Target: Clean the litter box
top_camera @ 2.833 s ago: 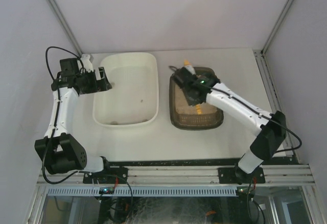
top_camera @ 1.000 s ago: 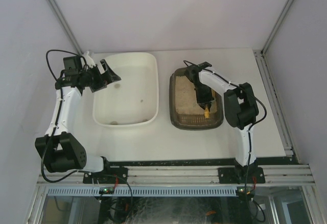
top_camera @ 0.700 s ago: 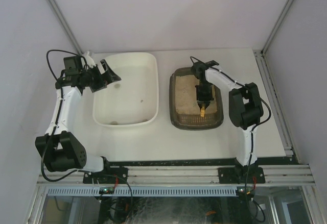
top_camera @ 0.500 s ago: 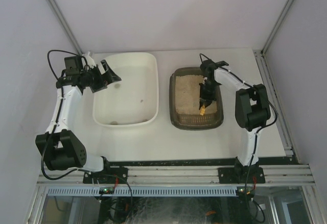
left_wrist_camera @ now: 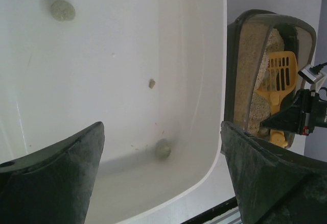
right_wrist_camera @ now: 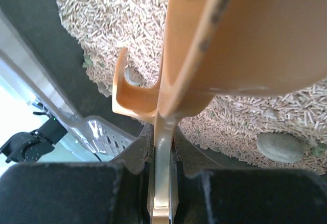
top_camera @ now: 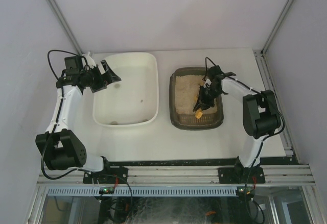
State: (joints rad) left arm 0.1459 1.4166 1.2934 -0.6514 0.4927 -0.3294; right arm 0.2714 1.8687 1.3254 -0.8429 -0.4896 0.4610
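Note:
The litter box (top_camera: 196, 125) is a dark tray of beige pellets at centre right, also seen at the right of the left wrist view (left_wrist_camera: 232, 81). My right gripper (top_camera: 205, 97) hangs over its near half, shut on the handle of a yellow slotted scoop (top_camera: 197, 113) (left_wrist_camera: 280, 78). In the right wrist view the fingers (right_wrist_camera: 162, 173) clamp the thin handle, and the scoop (right_wrist_camera: 245, 35) lies over the pellets. A grey clump (right_wrist_camera: 280, 147) sits in the litter beside it. My left gripper (top_camera: 109, 74) (left_wrist_camera: 162, 128) stands open and empty over the white tub's far left corner.
The white tub (top_camera: 125, 120) (left_wrist_camera: 214, 55) lies left of the litter box and holds three grey clumps (left_wrist_camera: 62, 10) (left_wrist_camera: 163, 149) and a small crumb (left_wrist_camera: 152, 83). A metal rail (top_camera: 173, 175) runs along the near edge, and walls close in the sides.
The right arm has swung out to the right while its wrist turned, and the scoop has shifted toward the box's near middle. The left arm has stayed put, open.

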